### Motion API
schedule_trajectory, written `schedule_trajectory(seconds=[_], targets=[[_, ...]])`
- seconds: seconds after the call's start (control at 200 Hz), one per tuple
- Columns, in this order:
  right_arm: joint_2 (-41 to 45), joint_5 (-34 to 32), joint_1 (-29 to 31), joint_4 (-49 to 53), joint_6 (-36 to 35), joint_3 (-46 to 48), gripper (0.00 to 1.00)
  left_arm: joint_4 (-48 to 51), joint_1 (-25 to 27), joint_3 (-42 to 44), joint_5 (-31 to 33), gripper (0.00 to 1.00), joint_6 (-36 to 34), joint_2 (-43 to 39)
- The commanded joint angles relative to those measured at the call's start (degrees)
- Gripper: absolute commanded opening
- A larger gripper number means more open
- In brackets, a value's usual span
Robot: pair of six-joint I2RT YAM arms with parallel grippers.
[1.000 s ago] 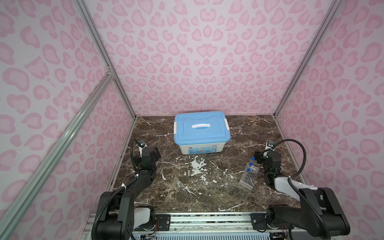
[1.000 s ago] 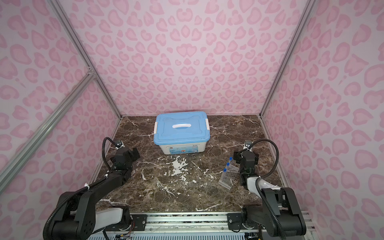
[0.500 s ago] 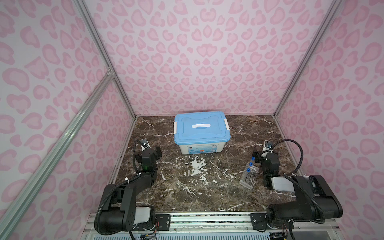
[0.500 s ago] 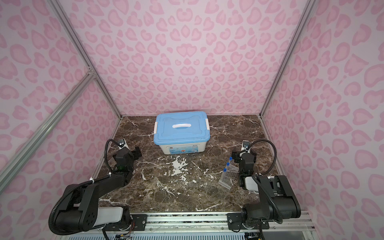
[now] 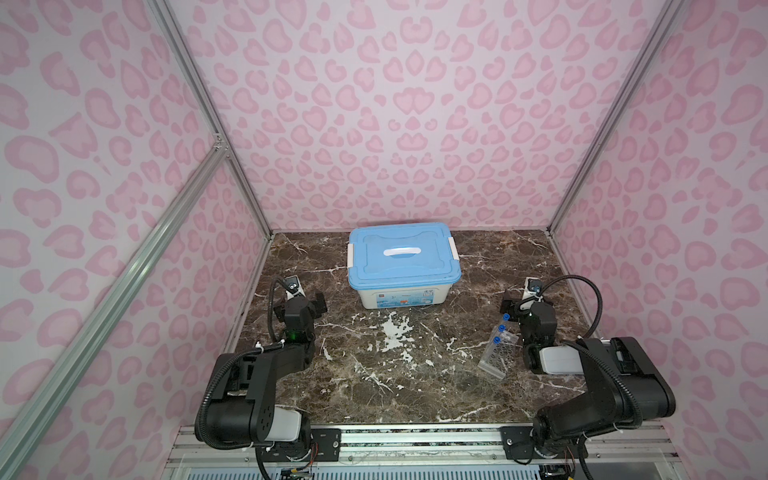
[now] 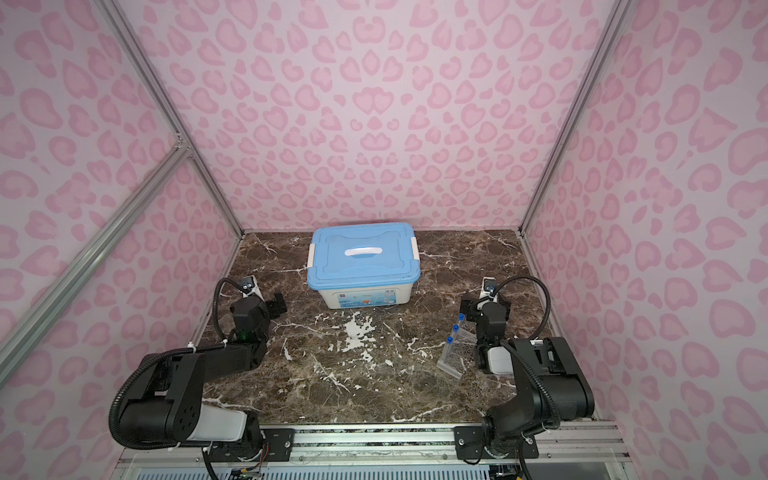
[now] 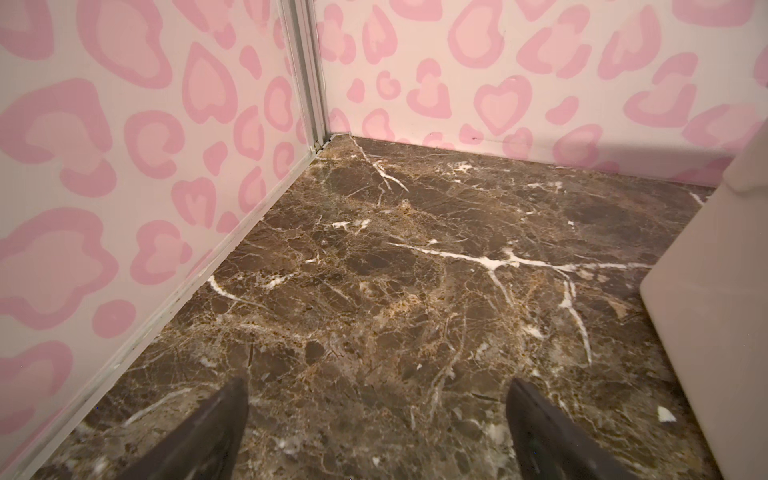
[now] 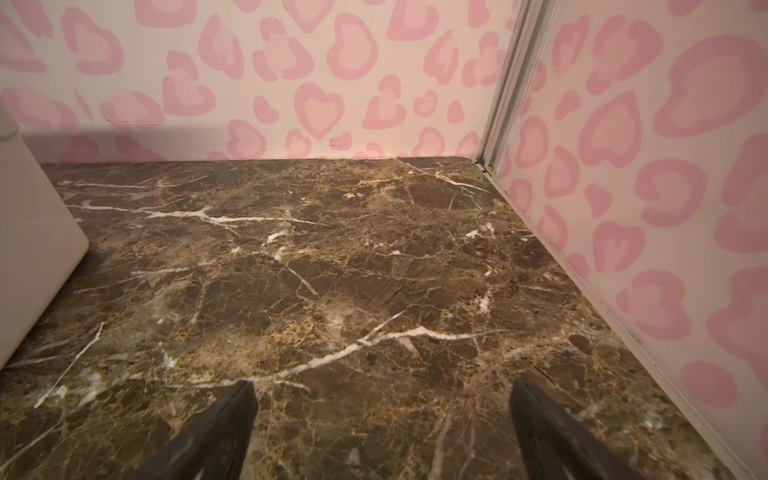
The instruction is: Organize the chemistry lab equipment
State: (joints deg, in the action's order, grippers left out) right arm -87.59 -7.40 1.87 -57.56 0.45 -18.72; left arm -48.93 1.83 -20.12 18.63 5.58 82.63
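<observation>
A clear perforated tube rack (image 5: 498,353) (image 6: 457,353) lies on the marble at the right, with three blue-capped test tubes (image 5: 500,328) (image 6: 455,328) standing in its far end. My right gripper (image 5: 524,302) (image 6: 485,305) (image 8: 382,382) hovers low just behind and to the right of the rack. It is open, with only bare marble between its fingers. My left gripper (image 5: 305,299) (image 6: 266,301) (image 7: 376,386) is near the left wall, also open and empty. Neither gripper touches anything.
A white storage box (image 5: 401,297) (image 6: 361,299) with a shut blue lid (image 5: 401,257) (image 6: 361,255) stands at the back centre. Its white side shows at the edge of both wrist views (image 7: 706,332) (image 8: 29,249). Pink patterned walls close in three sides.
Both arms' elbows have moved up and away from the front rail, while the grippers have hardly shifted. The rack, tubes and box have not moved.
</observation>
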Motion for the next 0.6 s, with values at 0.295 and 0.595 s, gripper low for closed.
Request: schedule_trajectory(seconds=[0.295, 0.595], targets=[[-0.3, -1.1, -0.1, 3.8, 0.8, -1.5, 0.99, -7.2, -0.6, 1.7, -1.4, 0.98, -0.1, 1.5], [-0.4, -1.1, -0.1, 3.8, 0.7, -1.6, 0.99, -7.4, -0.6, 1.8, -1.4, 0.98, -0.1, 1.3]])
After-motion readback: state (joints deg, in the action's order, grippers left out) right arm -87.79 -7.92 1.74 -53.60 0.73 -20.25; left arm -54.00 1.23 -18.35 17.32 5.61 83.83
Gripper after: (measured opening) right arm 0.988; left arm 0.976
